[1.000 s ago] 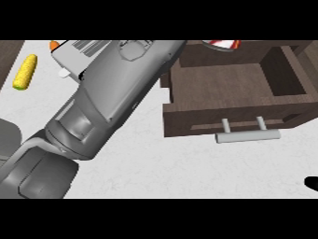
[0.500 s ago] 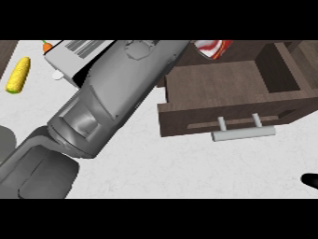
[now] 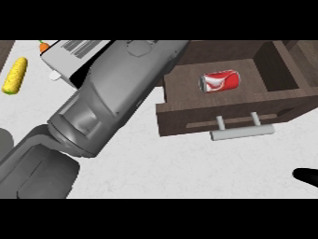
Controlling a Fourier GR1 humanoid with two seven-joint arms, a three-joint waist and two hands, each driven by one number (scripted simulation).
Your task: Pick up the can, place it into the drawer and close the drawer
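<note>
A red can (image 3: 221,81) lies on its side inside the open brown drawer (image 3: 189,119), with nothing touching it. The drawer's grey bar handle (image 3: 241,133) faces the view's lower edge. My left forearm (image 3: 106,100) runs from the lower left up to the picture's top, just left of the drawer; its hand is cut off there. Only part of my black right hand (image 3: 317,178) shows at the lower right corner, on the counter's white top and well below the drawer's front.
A yellow corn cob (image 3: 14,75) lies at the far left. A white appliance (image 3: 70,55) stands behind my left forearm, with an orange item (image 3: 44,46) beside it. Dark cabinet walls (image 3: 285,65) flank the drawer on the right.
The can, before only a sliver at the top edge, now shows whole in the drawer. The right hand stays at the lower right.
</note>
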